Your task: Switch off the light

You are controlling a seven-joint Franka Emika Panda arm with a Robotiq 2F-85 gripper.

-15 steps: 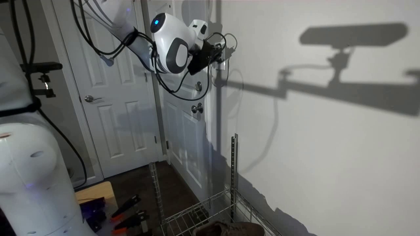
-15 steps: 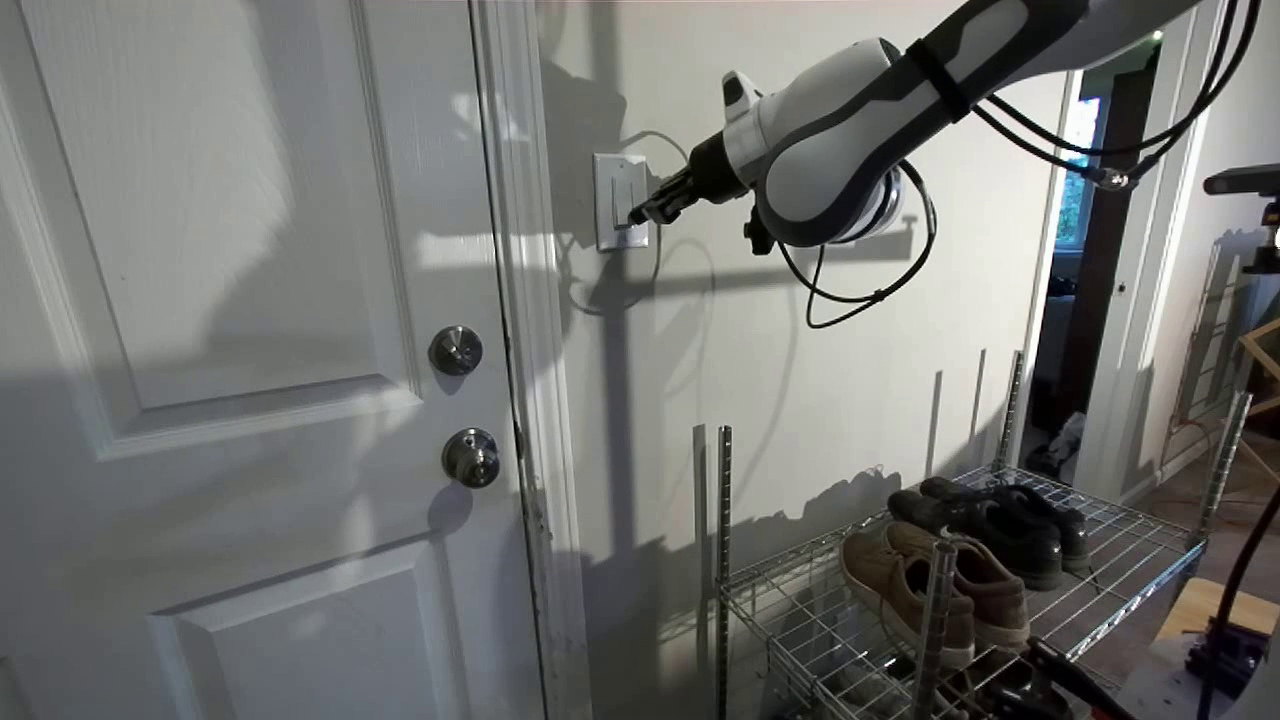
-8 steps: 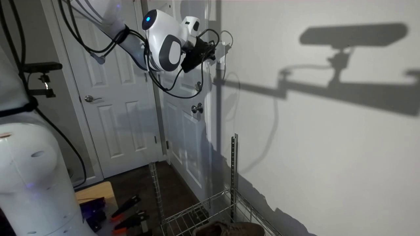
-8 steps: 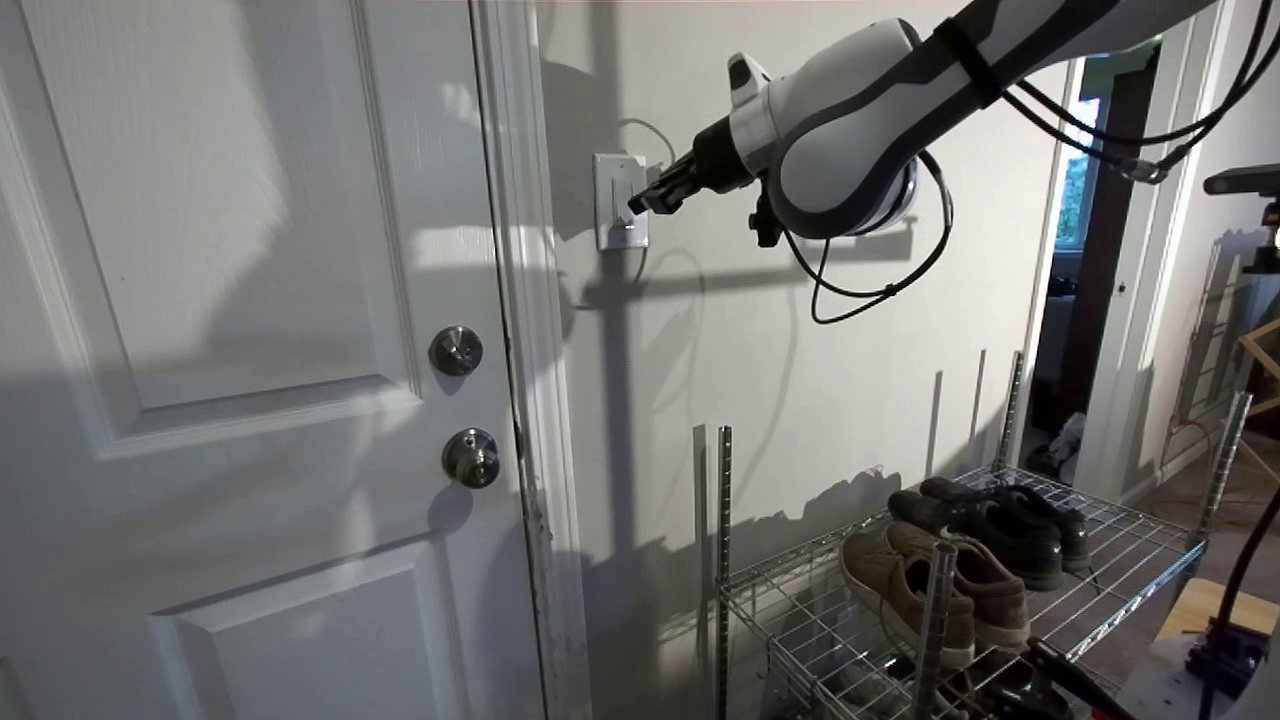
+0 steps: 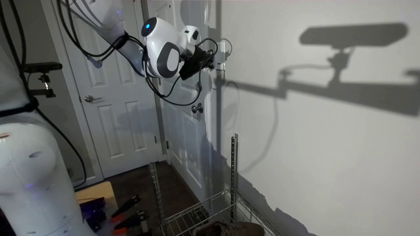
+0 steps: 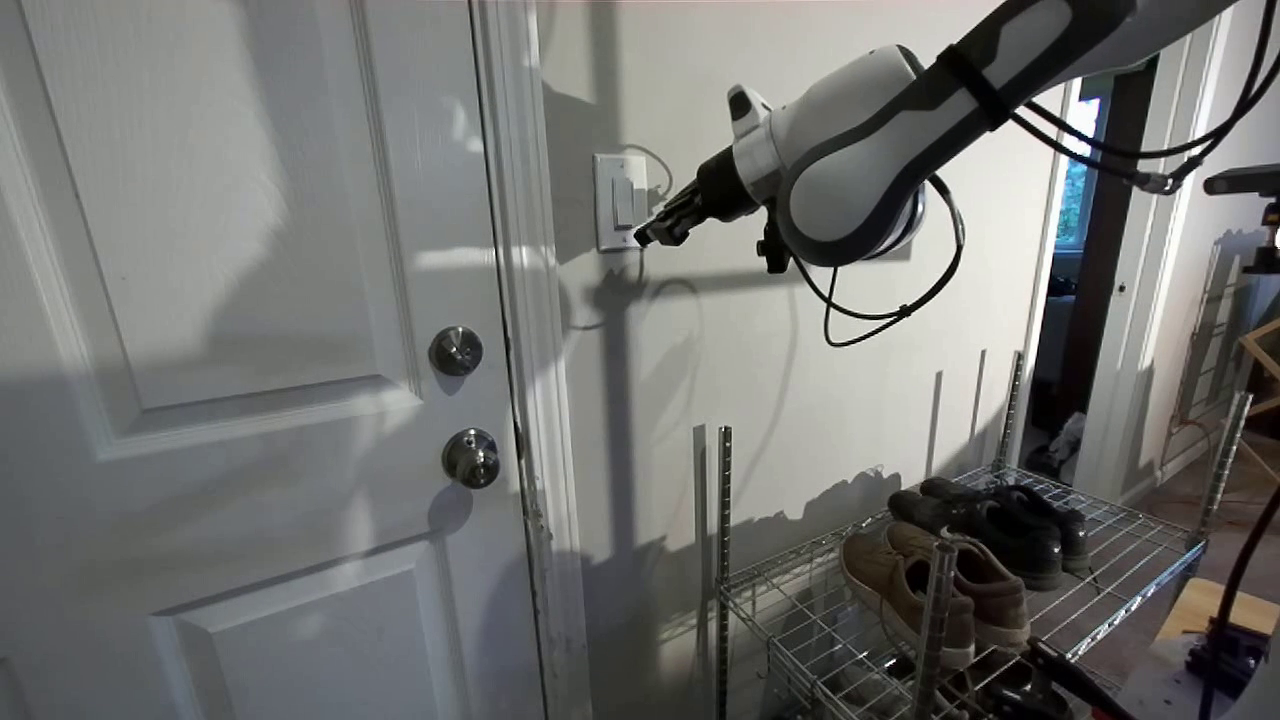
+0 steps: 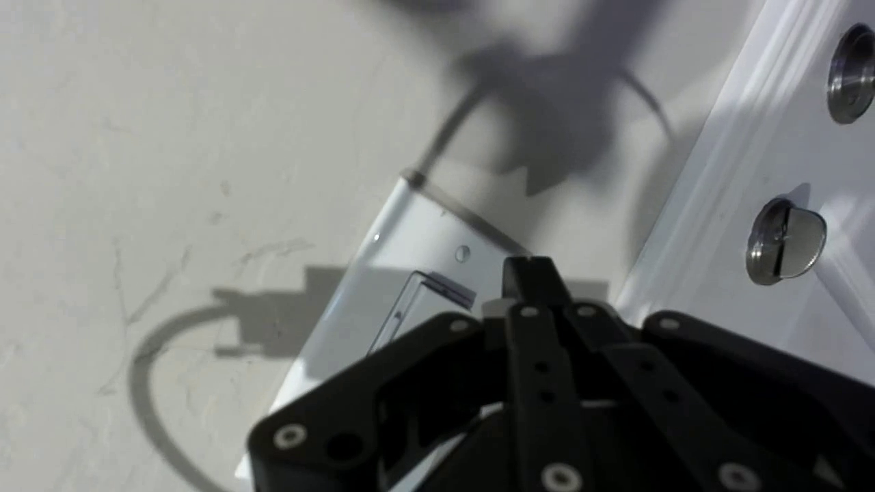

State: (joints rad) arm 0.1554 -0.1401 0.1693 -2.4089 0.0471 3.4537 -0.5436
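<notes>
In an exterior view, the black gripper [image 5: 211, 63] hangs near the white switch plate [image 5: 221, 59]. A brown shoe [image 5: 243, 229] sits on the wire rack [image 5: 233, 164].

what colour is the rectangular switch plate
White: the rectangular plastic switch plate shows best in an exterior view.

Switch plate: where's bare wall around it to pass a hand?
Widest: wall below the arm, above the wire shelf, bare but for shadows. Narrower: the strip between switch plate and door frame. Crowded: the plate's lower end, by the tool.
</notes>
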